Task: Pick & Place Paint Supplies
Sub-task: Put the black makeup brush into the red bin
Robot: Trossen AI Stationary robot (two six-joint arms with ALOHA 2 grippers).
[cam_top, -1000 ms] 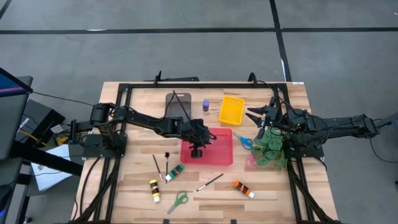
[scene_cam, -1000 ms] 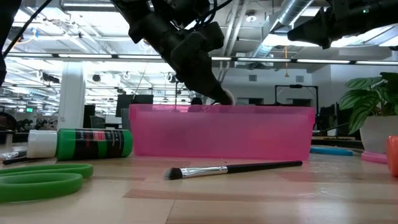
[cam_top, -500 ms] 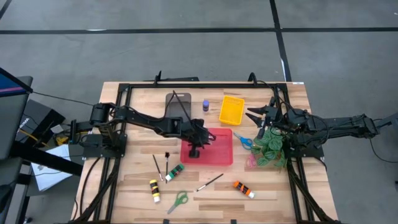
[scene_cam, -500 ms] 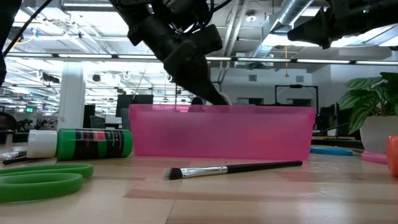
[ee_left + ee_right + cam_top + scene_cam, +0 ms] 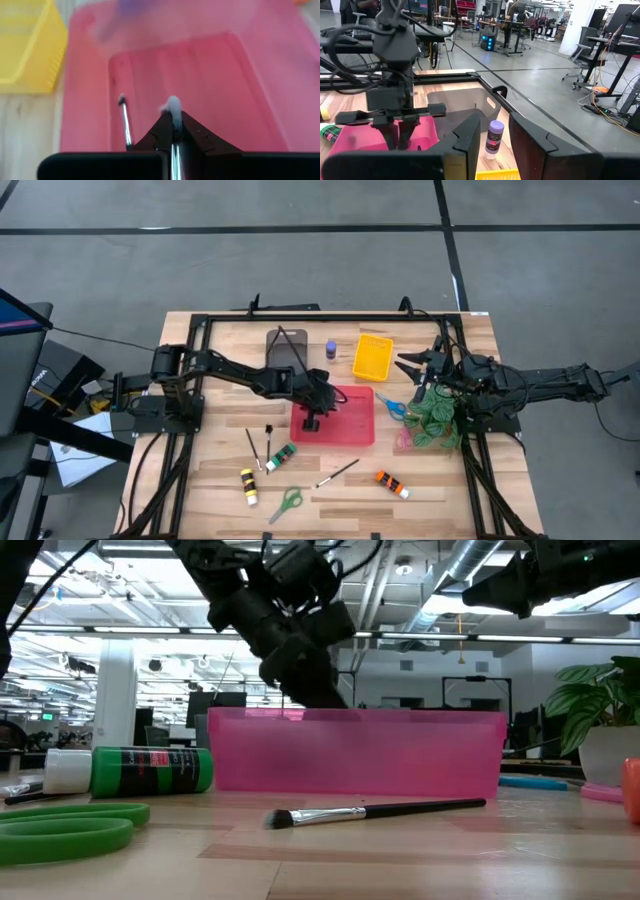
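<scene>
Fingers of the left gripper [image 5: 172, 131] clamped on a paintbrush [image 5: 173, 112], white bristles poking just past the tips, over the pink tray [image 5: 358, 428]. One brush [image 5: 124, 124] already lies in the tray beside the fingers. Right gripper [image 5: 410, 368] waits, fingers apart, near the yellow tray [image 5: 372, 356]. Left on the table: green tube [image 5: 280, 459], yellow tube [image 5: 248, 486], orange tube [image 5: 391, 484], green scissors [image 5: 287, 503], brushes.
</scene>
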